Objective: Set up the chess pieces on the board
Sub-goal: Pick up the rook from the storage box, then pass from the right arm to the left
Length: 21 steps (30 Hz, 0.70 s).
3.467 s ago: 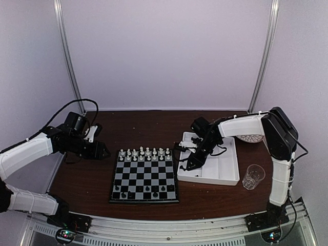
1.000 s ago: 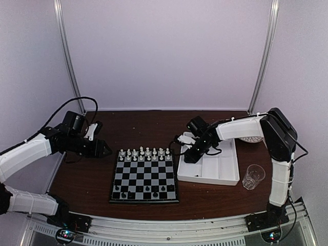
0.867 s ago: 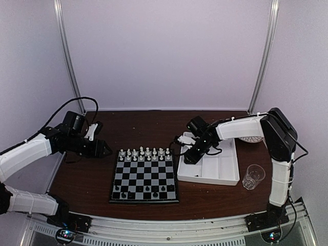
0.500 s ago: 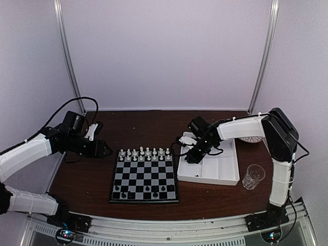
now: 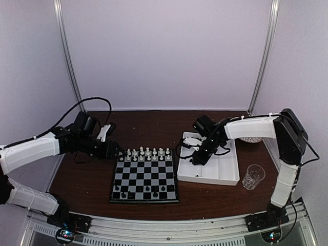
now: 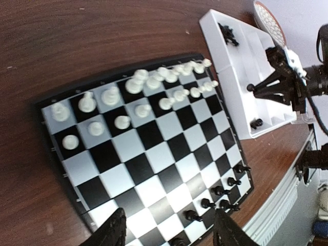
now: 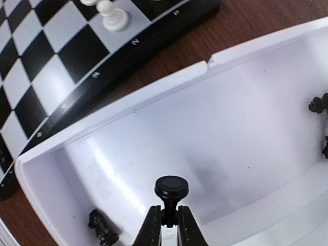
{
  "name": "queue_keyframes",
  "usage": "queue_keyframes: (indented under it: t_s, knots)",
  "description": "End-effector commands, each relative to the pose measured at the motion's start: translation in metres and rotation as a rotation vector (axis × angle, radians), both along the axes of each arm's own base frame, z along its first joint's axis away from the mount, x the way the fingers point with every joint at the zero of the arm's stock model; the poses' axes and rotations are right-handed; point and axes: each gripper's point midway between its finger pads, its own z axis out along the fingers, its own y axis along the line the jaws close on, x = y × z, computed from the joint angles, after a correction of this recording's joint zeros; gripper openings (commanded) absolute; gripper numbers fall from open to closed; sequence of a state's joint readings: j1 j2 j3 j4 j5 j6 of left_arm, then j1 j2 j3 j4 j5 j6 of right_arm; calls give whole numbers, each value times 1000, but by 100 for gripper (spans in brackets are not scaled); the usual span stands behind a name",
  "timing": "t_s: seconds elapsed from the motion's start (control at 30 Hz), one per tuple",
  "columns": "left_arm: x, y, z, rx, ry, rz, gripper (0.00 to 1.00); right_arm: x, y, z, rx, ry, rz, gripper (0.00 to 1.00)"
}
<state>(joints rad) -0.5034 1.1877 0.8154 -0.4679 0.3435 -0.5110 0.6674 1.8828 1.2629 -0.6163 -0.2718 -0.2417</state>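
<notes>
1. While it is hanging over the white tray (image 5: 225, 178) near the right edge of the tabletop (image 5: 154, 123), the right gripper (image 7: 166, 221) is clenching a black piece (image 7: 171, 190) by its stem
2. The left gripper (image 6: 169, 237) is hovering at the far-left corner of the board (image 5: 145, 177), jaws released and gripping nothing
3. White pieces (image 5: 145, 152) are lining the board's far edge, black pieces (image 5: 147, 189) are standing along its near edge
4. A loose black chessman (image 7: 101, 228) is lying in the tray's corner
</notes>
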Motion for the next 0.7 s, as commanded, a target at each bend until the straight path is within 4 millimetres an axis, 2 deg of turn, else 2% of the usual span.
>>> queue_keyframes:
  t_s: [0.0,0.1,0.17,0.37,0.5,0.67]
  knots:
    - [7,-63,25,-100,-61,-84,58,-20,10,55,130,-14,90,4]
    - [5,-108,25,-219,-6,-131,59,-36,17,82,197,-12,137,3]
    - [6,-133,25,-300,38,-155,59,-46,21,94,225,-18,171,3]
    - [0,-200,31,-417,108,-261,60,-75,29,106,259,-30,279,3]
    - [-12,-234,31,-463,170,-325,61,-84,33,111,279,-31,311,3]
    - [-21,-257,20,-505,260,-332,61,-88,35,116,298,-28,330,4]
